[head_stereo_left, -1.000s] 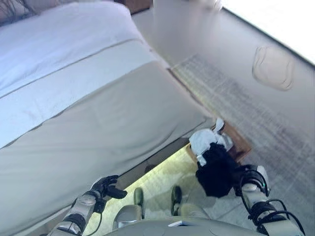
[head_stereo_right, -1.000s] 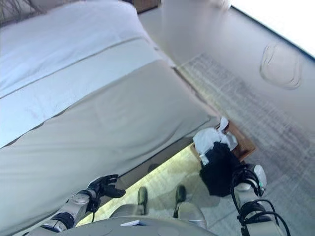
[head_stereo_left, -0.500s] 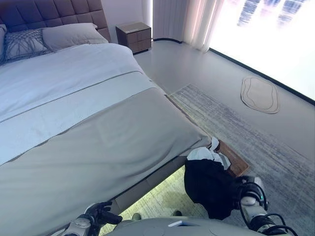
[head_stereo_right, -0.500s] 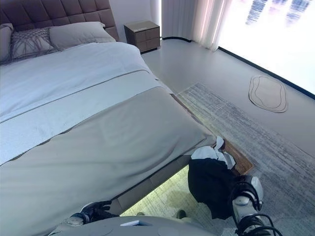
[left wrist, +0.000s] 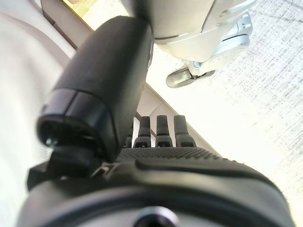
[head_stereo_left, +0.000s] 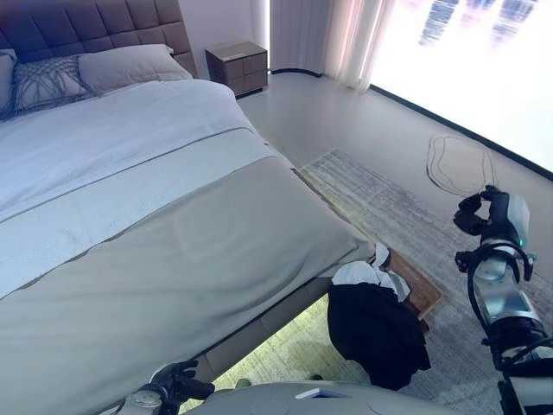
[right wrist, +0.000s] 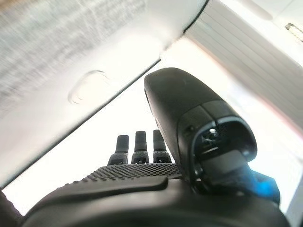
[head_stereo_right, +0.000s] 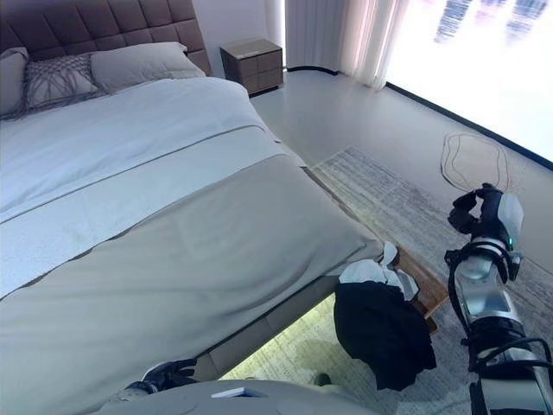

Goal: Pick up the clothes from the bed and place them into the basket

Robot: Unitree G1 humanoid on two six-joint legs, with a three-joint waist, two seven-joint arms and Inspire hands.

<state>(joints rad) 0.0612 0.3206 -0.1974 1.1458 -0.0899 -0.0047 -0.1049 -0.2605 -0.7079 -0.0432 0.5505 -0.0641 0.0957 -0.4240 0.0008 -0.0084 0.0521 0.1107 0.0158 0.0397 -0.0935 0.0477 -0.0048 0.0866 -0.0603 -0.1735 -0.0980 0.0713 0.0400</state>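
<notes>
A black garment (head_stereo_left: 376, 333) hangs over the near side of a brown basket (head_stereo_left: 423, 294) on the floor at the bed's foot corner. A white cloth (head_stereo_left: 367, 273) lies on top of the basket. The bed (head_stereo_left: 173, 225) has a grey cover and white sheet, and I see no clothes on it. My right hand (head_stereo_left: 488, 212) is raised high above the rug, right of the basket, nearly closed and empty; it also shows in its wrist view (right wrist: 142, 189). My left hand (head_stereo_left: 177, 385) is low by the bed's near edge, open and empty.
Pillows (head_stereo_left: 121, 65) lie at the headboard and a nightstand (head_stereo_left: 236, 67) stands beyond the bed. A grey rug (head_stereo_left: 406, 207) runs along the bed's right side. An oval mat (head_stereo_left: 458, 162) lies near the bright window, with curtains (head_stereo_left: 346, 35) at the back.
My right hand has let go of the black garment and risen up and to the right. The garment now hangs over the basket. The camera tilted up earlier.
</notes>
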